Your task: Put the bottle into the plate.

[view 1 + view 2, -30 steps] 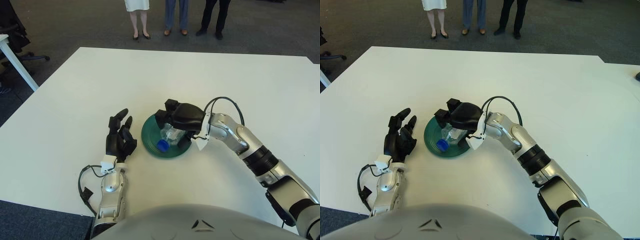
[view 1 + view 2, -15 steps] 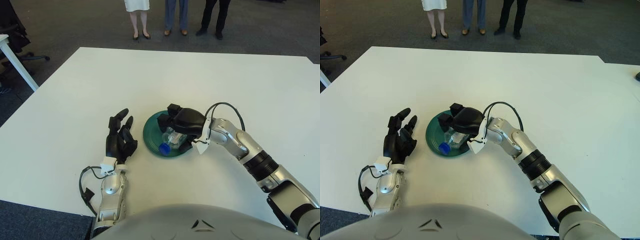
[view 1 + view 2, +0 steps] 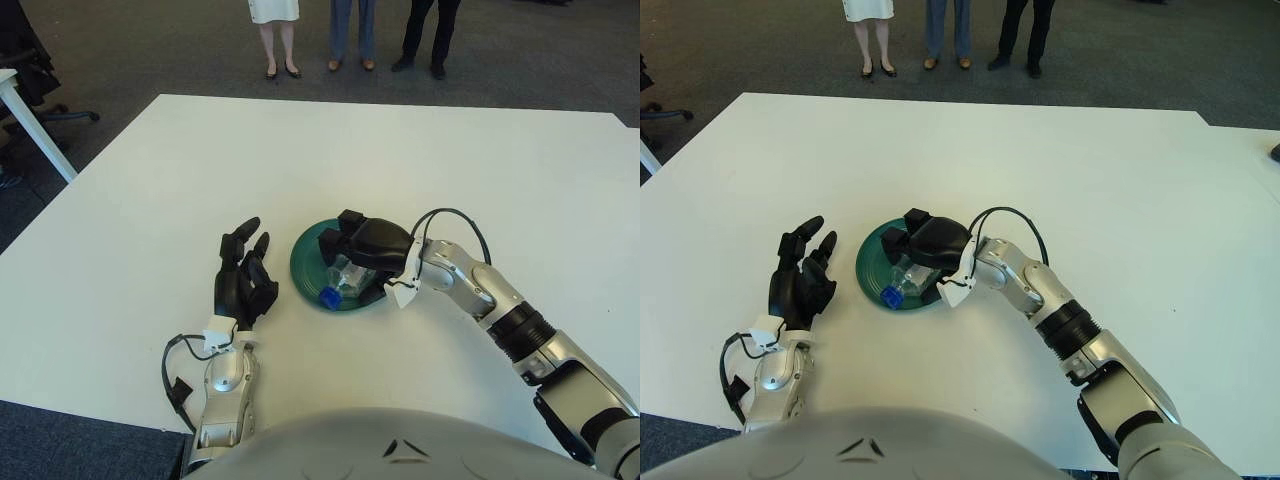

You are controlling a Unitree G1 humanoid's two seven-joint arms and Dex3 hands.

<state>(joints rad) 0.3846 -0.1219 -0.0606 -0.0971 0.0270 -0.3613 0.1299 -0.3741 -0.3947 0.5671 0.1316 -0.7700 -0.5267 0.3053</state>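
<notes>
On the white table (image 3: 500, 170) in the left eye view, the green plate (image 3: 308, 264) sits near the centre, slightly toward the near side. The right hand (image 3: 368, 250) is positioned over the right part of the plate, its dark fingers curled around the clear bottle (image 3: 343, 277). The bottle is tilted, with its blue cap (image 3: 328, 296) pointing to the near left, low over the near edge of the plate; whether the cap touches the plate cannot be determined. Compared with the frame from one second ago, the right hand and bottle have come lower and shifted slightly to the right, and the plate appears a little further right as well. The left hand (image 3: 243, 280) shows just left of the plate, fingers extended and spread, holding nothing; its position is unchanged. Three persons (image 3: 345, 35) stand on the dark floor beyond the far table edge.

From the right eye view, the same arrangement is confirmed: the right hand (image 3: 928, 245) grips the bottle (image 3: 904, 279) over the plate (image 3: 870, 262), the cap (image 3: 890, 297) lies at the near rim, and the left hand (image 3: 800, 280) is apart from the plate, to its left.
</notes>
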